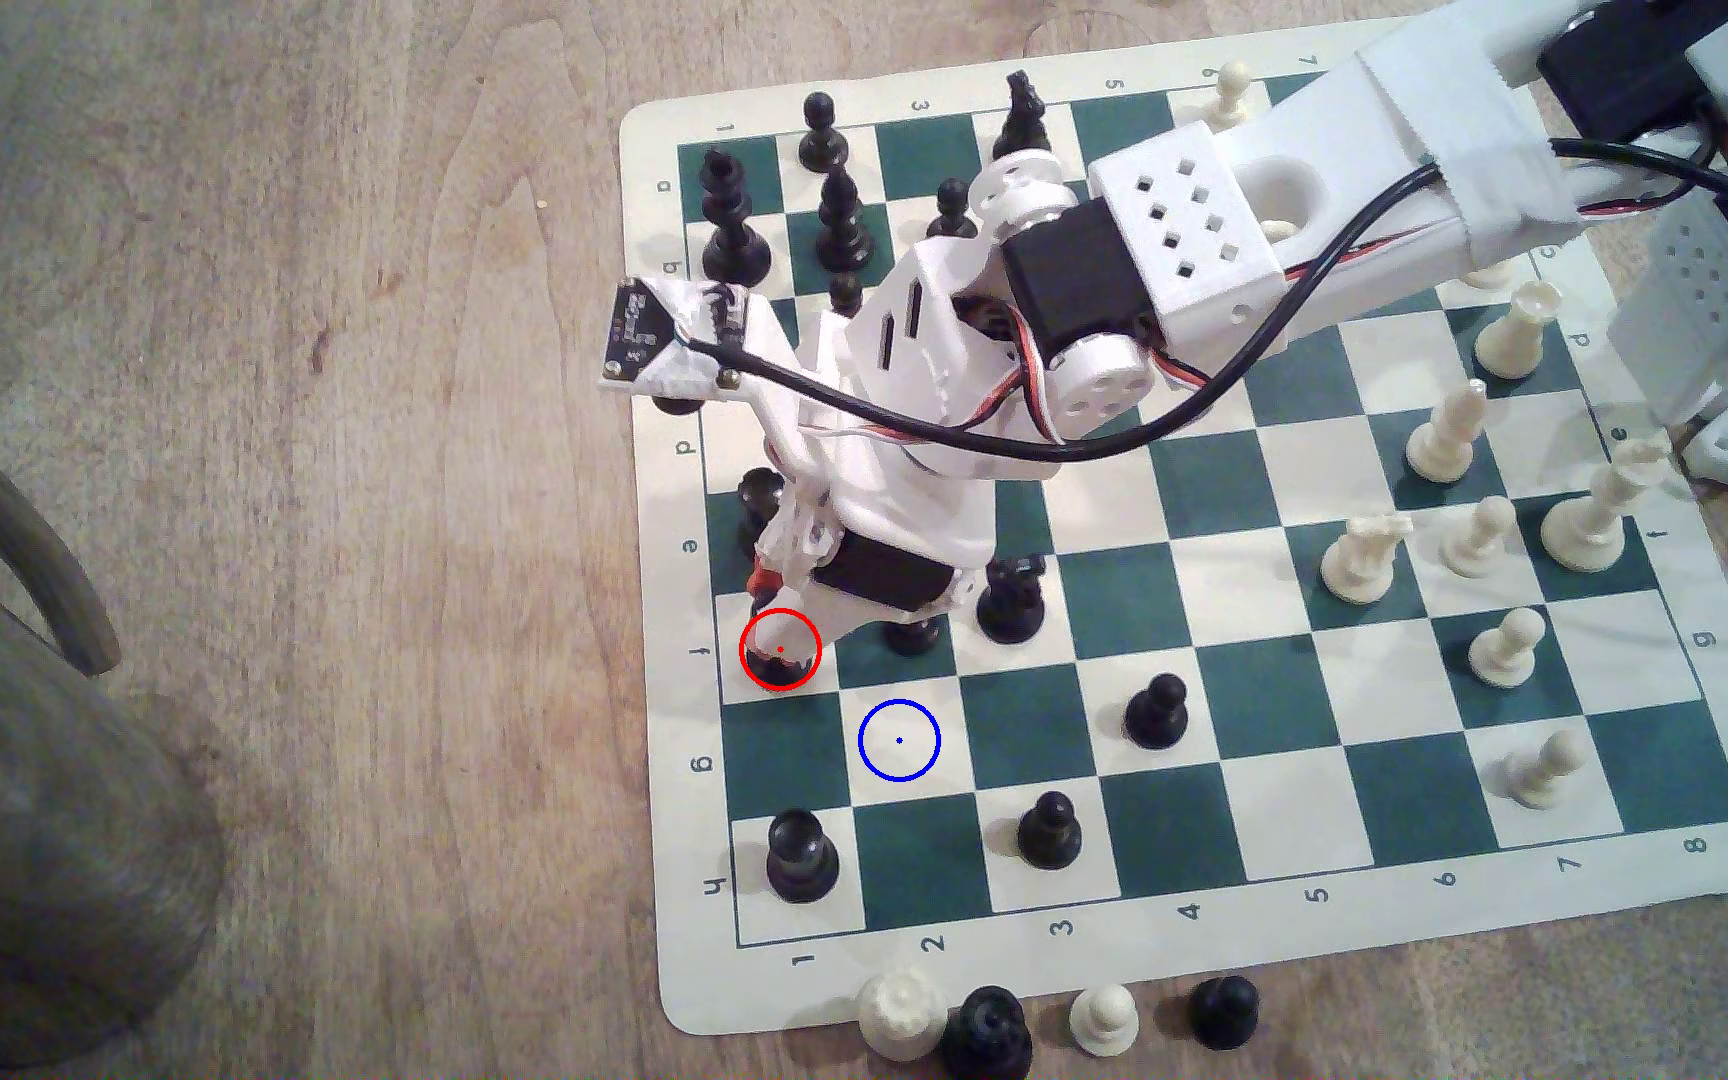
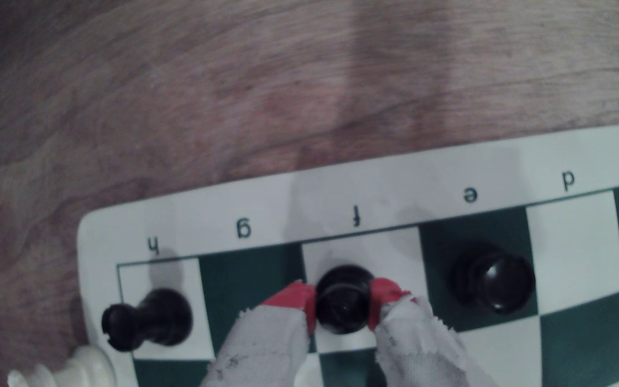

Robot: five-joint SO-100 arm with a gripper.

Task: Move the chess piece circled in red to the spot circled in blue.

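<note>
The black chess piece [image 2: 343, 303] stands on the cream square of row f at the board's edge column, the square ringed in red in the exterior view, and it sits directly between the two red-tipped fingers [image 2: 297, 297] of the claw [image 2: 342, 297]. In the wrist view each red tip presses against a side of the piece's rounded body, so the claw pinches the piece, with its base seemingly on the board [image 1: 1255, 644]. In the exterior view the claw [image 1: 775, 633] comes down from above and hides most of the chess piece [image 1: 777, 673], leaving only a dark sliver of base inside the red ring. The spot [image 1: 899, 739], a cream square with a blue ring and centre dot, lies one square diagonally away, toward the exterior view's lower right, and is bare. A black rook [image 2: 144, 320] stands on the corner square in row h, and another black piece [image 2: 492, 281] stands on the green square of row e, just beside the pinched one. The board lies on a wooden tabletop [image 1: 320, 519].
</note>
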